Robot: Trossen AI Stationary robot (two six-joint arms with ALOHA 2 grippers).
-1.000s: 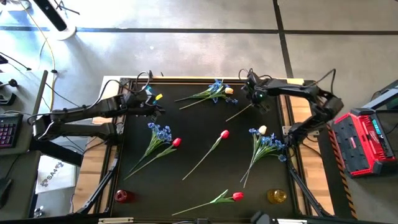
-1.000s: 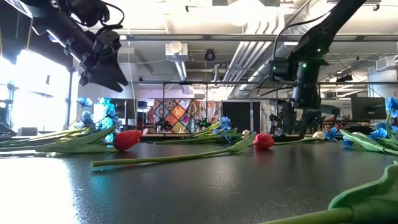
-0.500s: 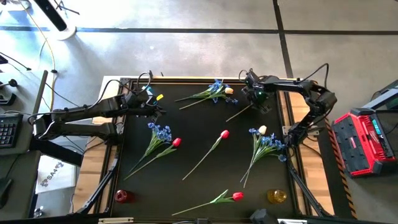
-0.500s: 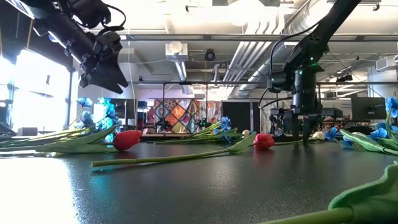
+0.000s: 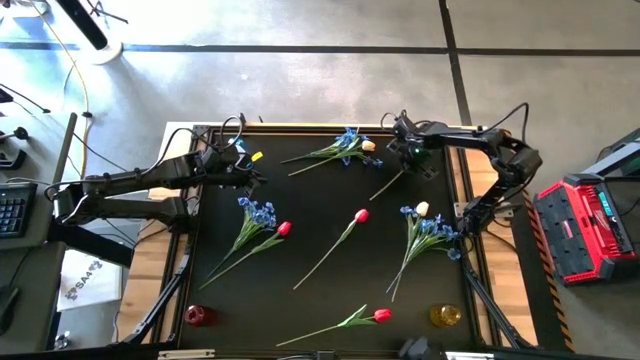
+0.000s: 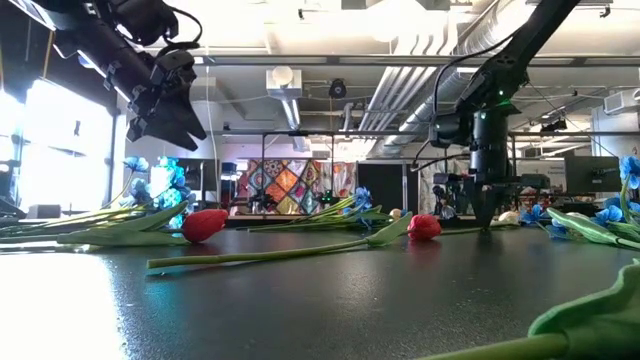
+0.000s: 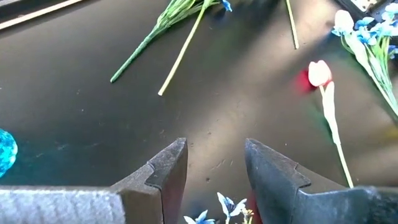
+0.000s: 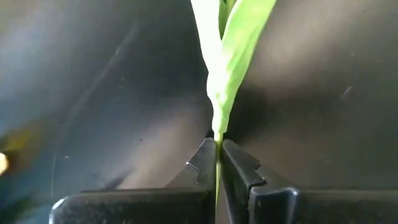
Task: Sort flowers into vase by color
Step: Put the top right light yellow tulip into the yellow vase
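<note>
My right gripper (image 5: 408,158) stands at the far right of the table, fingers down at the table top (image 6: 487,222), shut on a thin green flower stem (image 5: 385,184) with a leaf (image 8: 233,56). Its blossom is hidden. My left gripper (image 5: 252,172) hangs open and empty above the far left of the table (image 7: 214,168). Lying flat on the black table are blue sprays (image 5: 256,212) (image 5: 430,228) (image 5: 346,145), red tulips (image 5: 284,229) (image 5: 361,215) (image 5: 382,316) and pale tulips (image 5: 422,209) (image 5: 368,146). My right gripper pinches the thin stem (image 8: 217,144) between its two fingertips, just beyond the base of the leaf. The fingers come from above, pointing down, and lie across the stem. The flower lies on the table, its free stem end (image 5: 372,196) toward the table's middle.
A red vase (image 5: 199,316) stands at the near left corner and a yellow vase (image 5: 445,316) at the near right. A blue glass object (image 7: 4,153) sits by the left arm. The black table's middle (image 5: 320,190) is bare between the flowers.
My right gripper has gone down to the table top over the stem and shifted slightly toward the table's left edge. The stem's free end has slid a little along the table.
</note>
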